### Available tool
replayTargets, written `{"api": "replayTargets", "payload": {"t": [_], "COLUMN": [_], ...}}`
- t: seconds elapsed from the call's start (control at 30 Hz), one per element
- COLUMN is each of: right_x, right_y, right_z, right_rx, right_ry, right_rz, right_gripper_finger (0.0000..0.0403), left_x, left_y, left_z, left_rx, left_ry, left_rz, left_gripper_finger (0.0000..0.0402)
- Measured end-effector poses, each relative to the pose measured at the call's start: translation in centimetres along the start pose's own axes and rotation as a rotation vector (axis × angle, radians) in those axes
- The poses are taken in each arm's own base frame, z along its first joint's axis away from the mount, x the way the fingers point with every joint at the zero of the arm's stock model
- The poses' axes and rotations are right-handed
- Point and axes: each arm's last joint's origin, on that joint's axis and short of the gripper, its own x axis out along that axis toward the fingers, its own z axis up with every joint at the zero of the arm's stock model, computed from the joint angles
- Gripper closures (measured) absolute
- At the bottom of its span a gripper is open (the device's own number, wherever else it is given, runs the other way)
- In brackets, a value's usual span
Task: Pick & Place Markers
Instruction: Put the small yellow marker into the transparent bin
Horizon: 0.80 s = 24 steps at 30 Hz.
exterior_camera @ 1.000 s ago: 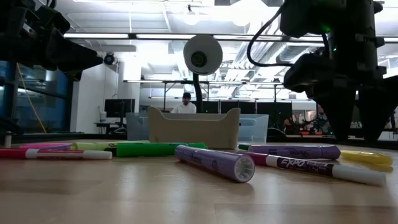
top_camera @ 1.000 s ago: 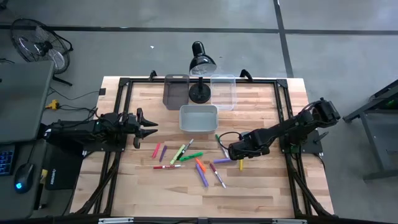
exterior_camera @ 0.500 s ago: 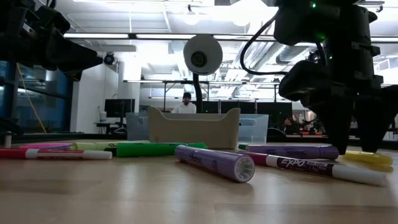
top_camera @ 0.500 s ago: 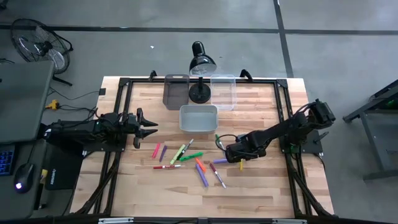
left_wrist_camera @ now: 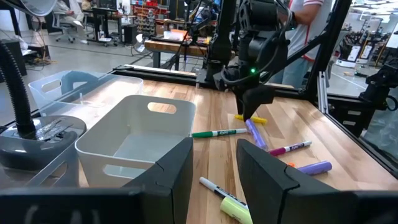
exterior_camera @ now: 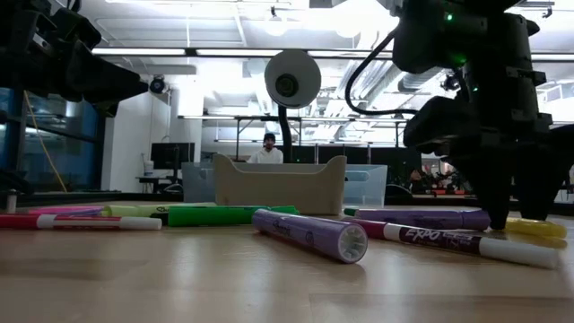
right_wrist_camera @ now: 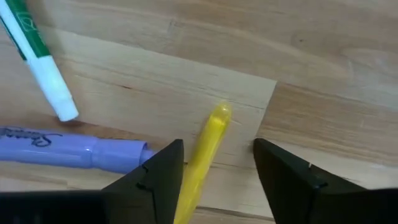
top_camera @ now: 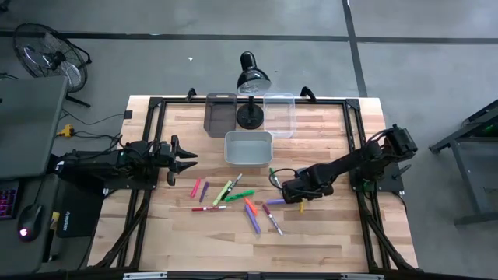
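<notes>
Wooden table point(top_camera: 327, 241) — scattered markers point(top_camera: 250, 214), bins point(top_camera: 248, 148), lamp point(top_camera: 250, 115)

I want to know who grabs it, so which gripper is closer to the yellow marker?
Right. The right gripper is down over the yellow marker, open fingers on either side. The left gripper waits open across the table, well away from it.

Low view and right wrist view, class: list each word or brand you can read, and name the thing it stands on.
"EXPO": on the white marker, low view.
Script on the purple marker lying behind it: too blurred to read.
Script on the purple marker in the right wrist view: cut off, unreadable.
Print on the green-and-white marker: unreadable.
</notes>
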Motion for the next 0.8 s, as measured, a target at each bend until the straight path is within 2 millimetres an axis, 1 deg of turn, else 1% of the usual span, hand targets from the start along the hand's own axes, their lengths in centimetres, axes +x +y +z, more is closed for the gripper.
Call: {"api": "replayTargets", "payload": {"t": [0.2, 0.33, 0.57, 0.8], "right_x": [0.27, 0.32, 0.38, 0.41], "right_y": [-0.04, -0.07, -0.11, -0.13], "right_z": [0.02, 0.02, 0.17, 0.12], "right_rx": [-0.021, -0.035, -0.044, -0.061], "right_ry": [0.005, 0.007, 0.011, 0.012], "right_rz": [-0.013, -0.016, -0.021, -0.021], "right_gripper_finger": [0.0266, 0.0287, 0.0312, 0.0328], "left_x": [0.00, 0.00, 0.00, 0.00], "left_y": [0.00, 0.00, 0.00, 0.00], "left_z": [0.00, 0.00, 0.00, -0.01], "left_rx": [0.000, 0.000, 0.000, 0.000], "left_ry": [0.000, 0.000, 0.000, 0.000], "left_rz": [0.000, 0.000, 0.000, 0.000], "left_gripper_finger": [0.0279, 0.0279, 0.0279, 0.0279]}}
